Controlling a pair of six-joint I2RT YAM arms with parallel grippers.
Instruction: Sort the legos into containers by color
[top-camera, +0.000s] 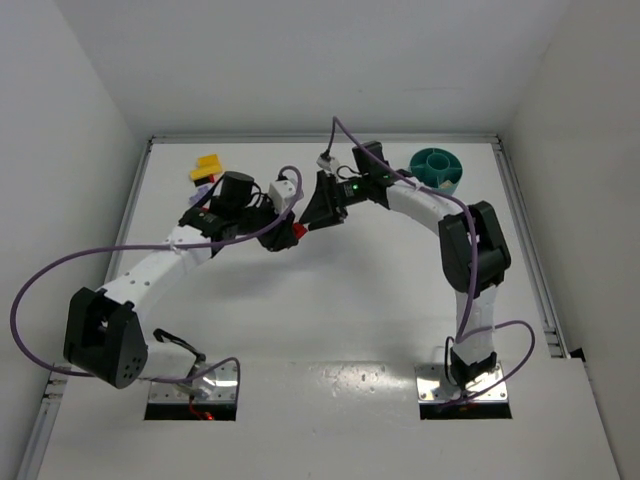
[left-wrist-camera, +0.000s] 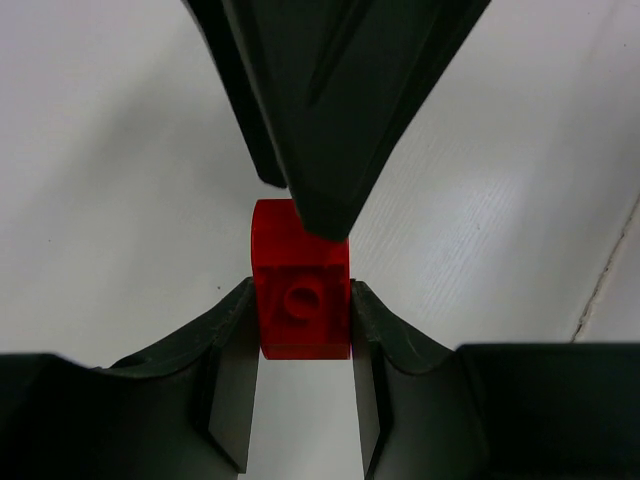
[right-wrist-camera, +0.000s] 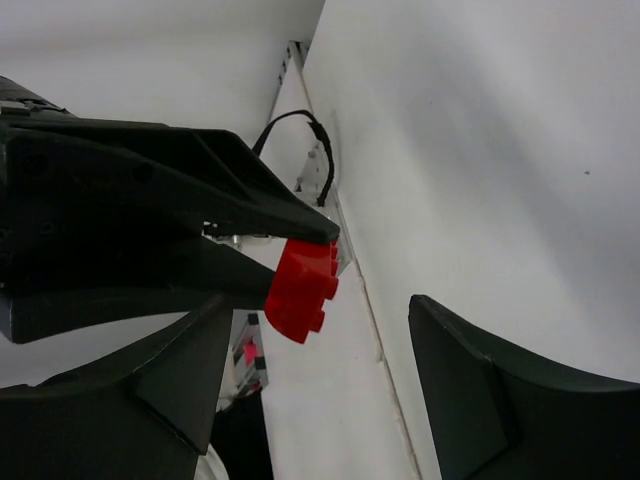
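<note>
At left end effector | red lego clamped | long axis along fingers

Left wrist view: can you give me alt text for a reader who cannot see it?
A small red lego brick is clamped between the two fingers of the left tool, one stud facing the camera, over the white table. The dark, pointed right tool points down from the top edge, its tip overlapping the brick's upper right corner.

White table: surface smooth, glossy towards the near edge. White walls enclose it on three sides. Metal rail runs along the table's right edge.
</note>
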